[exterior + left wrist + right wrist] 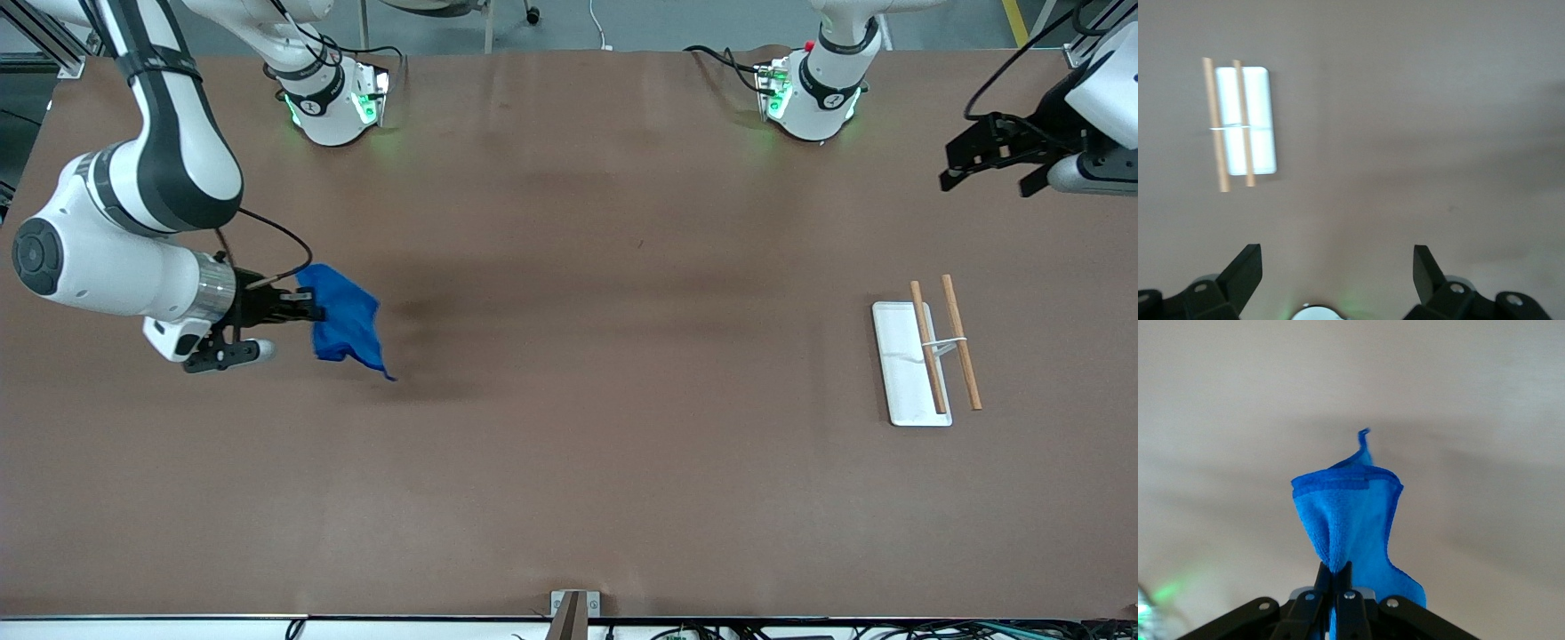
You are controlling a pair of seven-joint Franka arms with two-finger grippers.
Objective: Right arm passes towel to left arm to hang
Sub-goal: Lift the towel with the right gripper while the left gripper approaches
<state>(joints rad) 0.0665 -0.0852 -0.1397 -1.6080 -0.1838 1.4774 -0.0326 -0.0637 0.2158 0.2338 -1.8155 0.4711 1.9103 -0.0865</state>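
Note:
The blue towel (345, 322) hangs bunched from my right gripper (313, 311), which is shut on its edge and holds it in the air over the table at the right arm's end. In the right wrist view the towel (1351, 520) rises from the pinched fingertips (1337, 577). My left gripper (991, 167) is open and empty, up in the air over the left arm's end of the table. In the left wrist view its fingers (1245, 270) stand wide apart over bare table. The rack (929, 356) is a white base with two wooden rods.
The rack also shows in the left wrist view (1245, 120). The right arm's base (333, 98) and the left arm's base (813, 93) stand along the table's edge farthest from the front camera. A small bracket (569, 609) sits at the nearest edge.

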